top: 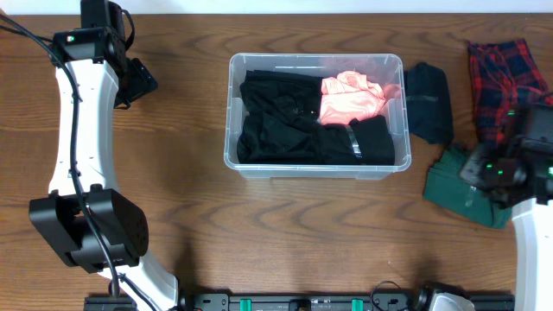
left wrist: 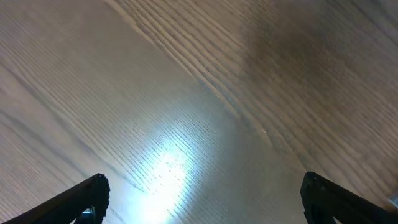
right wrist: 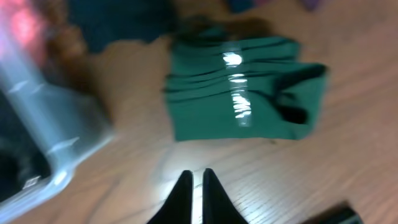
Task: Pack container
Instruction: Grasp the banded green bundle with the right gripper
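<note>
Evidently the green garment (right wrist: pixel 242 93) looks next for the container (top: pixel 315 169); the right tool (right wrist: pixel 193 186) hangs near it, tips nearly pressed together, empty. The left tool (left wrist: pixel 205 190) waits aside, spread wide.

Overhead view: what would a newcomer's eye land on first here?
The bright pink garment in the far right corner of the clear container, set against the black clothes beside it. Then the red plaid garment at the far right, and the folded green garment nearer the robot, both outside the container.
</note>
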